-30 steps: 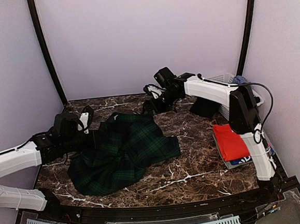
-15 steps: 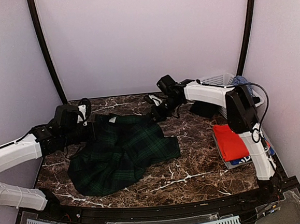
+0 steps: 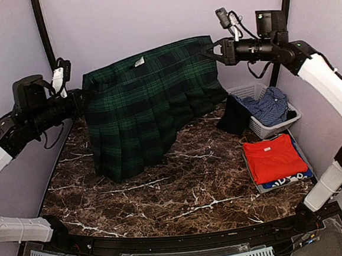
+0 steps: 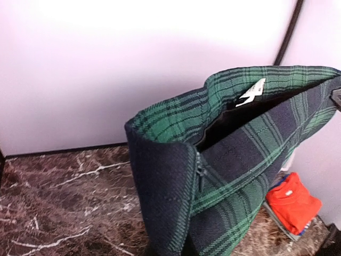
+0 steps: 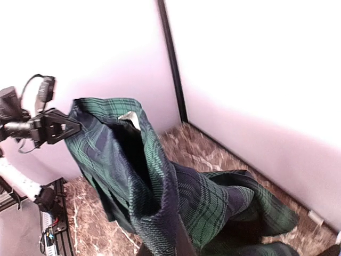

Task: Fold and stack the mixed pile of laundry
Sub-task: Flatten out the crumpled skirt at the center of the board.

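A dark green tartan skirt [image 3: 145,106] hangs in the air, stretched by its waistband between both grippers, and its hem brushes the marble table. My left gripper [image 3: 81,103] is shut on the waistband's left end and my right gripper [image 3: 210,50] is shut on its right end. In the left wrist view the skirt [image 4: 234,160] covers my fingers, with the zip and a white label showing. The skirt [image 5: 160,186] also hides the fingers in the right wrist view, where the left gripper [image 5: 64,128] shows across. A folded red-orange T-shirt [image 3: 275,158] lies on a blue T-shirt [image 3: 285,182].
The folded stack rests on a flat grey tray [image 3: 256,186] at the right edge. Behind it stands a white slotted basket [image 3: 245,90] holding a light blue patterned shirt [image 3: 270,105], with a black garment [image 3: 235,116] draped over its left side. Pale walls enclose the table.
The skirt lay crumpled on the table; both arms have lifted it high and spread it between them. The right gripper closed on the waistband and rose to the upper right.
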`<state>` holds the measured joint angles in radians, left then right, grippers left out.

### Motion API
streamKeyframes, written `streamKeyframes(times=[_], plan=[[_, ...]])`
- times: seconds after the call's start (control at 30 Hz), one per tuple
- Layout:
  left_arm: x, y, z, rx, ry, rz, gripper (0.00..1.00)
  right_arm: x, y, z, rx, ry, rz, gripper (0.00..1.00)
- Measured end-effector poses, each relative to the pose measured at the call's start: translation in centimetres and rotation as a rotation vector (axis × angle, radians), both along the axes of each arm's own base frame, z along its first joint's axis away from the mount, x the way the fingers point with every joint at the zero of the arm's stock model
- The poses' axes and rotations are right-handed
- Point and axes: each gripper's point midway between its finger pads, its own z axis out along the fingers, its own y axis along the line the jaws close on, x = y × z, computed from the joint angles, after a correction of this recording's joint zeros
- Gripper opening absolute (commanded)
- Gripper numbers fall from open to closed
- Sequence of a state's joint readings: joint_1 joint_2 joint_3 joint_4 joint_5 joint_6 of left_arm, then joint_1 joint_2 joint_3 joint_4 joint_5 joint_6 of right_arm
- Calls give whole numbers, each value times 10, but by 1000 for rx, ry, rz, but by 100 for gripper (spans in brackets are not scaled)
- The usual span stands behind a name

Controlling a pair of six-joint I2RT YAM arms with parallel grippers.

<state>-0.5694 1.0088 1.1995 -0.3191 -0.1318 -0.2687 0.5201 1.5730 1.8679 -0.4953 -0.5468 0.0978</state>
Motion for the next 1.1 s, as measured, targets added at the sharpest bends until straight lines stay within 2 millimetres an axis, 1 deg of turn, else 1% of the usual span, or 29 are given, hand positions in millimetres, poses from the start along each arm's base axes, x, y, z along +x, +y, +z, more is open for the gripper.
streamKeyframes(times=[0.07, 0.13, 0.17, 0.2, 0.27, 0.33, 0.37, 0.43, 0.5, 0.53, 0.57, 0.6, 0.63, 0.67, 0.7, 0.73, 0.77, 0.8, 0.83, 0.87, 0.9, 0.93, 1.0, 1.1], plan=[[-27, 0, 31, -49, -71, -86, 0, -35, -12, 34, 41, -85, 24, 0], [-52, -1, 56, -95, -135, -166, 0, -65, -19, 55, 70, -137, 60, 0], [-66, 0, 68, -116, -167, -206, 0, -80, -21, 63, 82, -157, 81, 0], [-74, -1, 75, -130, -186, -235, 0, -93, -23, 68, 92, -169, 100, 0], [-93, 0, 88, -164, -219, -292, 0, -109, -25, 75, 103, -179, 124, 0], [-101, -1, 93, -186, -224, -319, 0, -113, -25, 75, 100, -165, 127, 0], [-100, -2, 92, -195, -214, -319, 0, -110, -25, 73, 94, -156, 117, 0], [-92, -2, 86, -199, -179, -292, 0, -96, -22, 66, 74, -126, 85, 0], [-72, -1, 72, -193, -125, -219, 2, -70, -16, 53, 54, -81, 48, 0], [-59, 0, 63, -182, -96, -172, 6, -51, -9, 41, 40, -42, 36, 0], [-47, 0, 54, -167, -72, -131, 12, -33, -10, 32, 33, -17, 9, 5], [-32, 1, 42, -149, -41, -83, 27, -10, -6, 14, 17, 30, -14, 23], [-14, 2, 25, -124, 0, -32, 37, 15, -1, -9, -1, 82, -39, 40], [1, 4, 10, -103, 35, 11, 52, 42, 3, -38, -28, 147, -72, 51], [22, 9, -12, -83, 89, 66, 57, 64, 6, -65, -54, 201, -102, 61], [38, 16, -30, -70, 133, 117, 62, 88, 8, -98, -90, 264, -135, 64], [59, 26, -57, -58, 199, 174, 64, 111, 10, -133, -131, 322, -177, 65], [82, 43, -93, -51, 288, 256, 69, 132, 9, -176, -190, 387, -223, 66], [94, 57, -119, -43, 348, 313, 71, 143, 7, -201, -224, 432, -254, 67], [103, 74, -148, -32, 413, 373, 73, 152, 2, -233, -274, 481, -291, 68], [107, 89, -172, -26, 469, 428, 74, 155, -2, -254, -310, 516, -315, 68], [106, 99, -190, -19, 513, 460, 74, 155, -8, -278, -355, 557, -338, 67], [101, 103, -203, -18, 555, 476, 74, 147, -15, -297, -400, 596, -348, 65], [99, 93, -194, -52, 535, 431, 74, 133, -19, -301, -413, 603, -325, 62]])
